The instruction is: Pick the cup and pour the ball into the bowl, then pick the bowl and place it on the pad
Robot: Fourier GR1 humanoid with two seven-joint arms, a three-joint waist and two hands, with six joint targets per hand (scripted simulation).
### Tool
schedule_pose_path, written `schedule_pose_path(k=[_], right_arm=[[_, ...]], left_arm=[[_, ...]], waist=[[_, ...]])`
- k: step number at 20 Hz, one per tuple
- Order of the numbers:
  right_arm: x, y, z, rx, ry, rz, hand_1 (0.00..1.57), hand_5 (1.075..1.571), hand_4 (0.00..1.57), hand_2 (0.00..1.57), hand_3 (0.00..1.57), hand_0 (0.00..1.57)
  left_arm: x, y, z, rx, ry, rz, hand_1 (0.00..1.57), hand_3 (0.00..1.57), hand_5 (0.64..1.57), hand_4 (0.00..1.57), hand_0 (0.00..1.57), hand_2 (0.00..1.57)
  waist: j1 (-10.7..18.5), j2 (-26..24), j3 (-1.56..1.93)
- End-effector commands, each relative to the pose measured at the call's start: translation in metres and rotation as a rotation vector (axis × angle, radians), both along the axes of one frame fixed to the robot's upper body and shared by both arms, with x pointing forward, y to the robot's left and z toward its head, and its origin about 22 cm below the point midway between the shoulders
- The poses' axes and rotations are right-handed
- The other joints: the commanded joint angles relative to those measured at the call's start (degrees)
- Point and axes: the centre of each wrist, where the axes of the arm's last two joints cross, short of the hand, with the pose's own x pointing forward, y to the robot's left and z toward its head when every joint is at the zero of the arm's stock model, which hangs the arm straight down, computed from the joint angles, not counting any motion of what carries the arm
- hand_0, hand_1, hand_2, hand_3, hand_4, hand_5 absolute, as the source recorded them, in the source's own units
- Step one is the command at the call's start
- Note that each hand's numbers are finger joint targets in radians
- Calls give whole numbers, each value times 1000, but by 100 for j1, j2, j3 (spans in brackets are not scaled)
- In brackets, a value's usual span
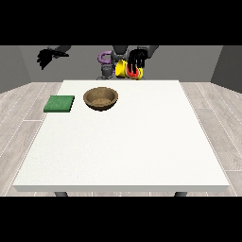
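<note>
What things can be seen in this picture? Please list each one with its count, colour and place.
table: one, white, fills the middle of the view
bowl: one, brown, on the table's far part, left of centre
pad: one, green, at the table's left edge, left of the bowl and apart from it
cup: one, yellow with a red part, lifted beyond the far edge, held by the hand at the view's right
hand at the view's right: one, black, curled round the cup
hand at the view's left: one, black, raised, holding nothing
</note>
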Motion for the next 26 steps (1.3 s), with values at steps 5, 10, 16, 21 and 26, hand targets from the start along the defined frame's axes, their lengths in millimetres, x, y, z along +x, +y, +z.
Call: schedule_pose_path(k=[5,10,16,21,26], right_arm=[[24,25,6,31,-20,48,0,1571,0,0,0,0],[15,13,0,7,-12,26,0,1571,0,0,0,0],[18,-6,9,24,-33,-29,0,1571,0,0,0,0],[27,36,0,44,80,10,0,1568,0,0,0,0],[-1,12,-19,58,78,-81,0,1565,104,0,0,0]], left_arm=[[-14,-71,-10,445,-1,-129,1494,1571,1019,1571,1494,1571],[-18,-75,-21,807,-78,-164,1520,1571,1232,1504,1520,1571],[-30,-125,-5,960,-90,-218,1449,1571,1137,1529,1449,1571],[-22,-89,-11,932,-82,-243,1447,1571,1135,1532,1447,1571],[-14,-71,15,49,23,-5,1301,1571,1190,1571,1301,1571]], waist=[[-176,74,-10],[-154,103,-7],[141,3,-9],[66,-122,-17],[622,-99,-66]])
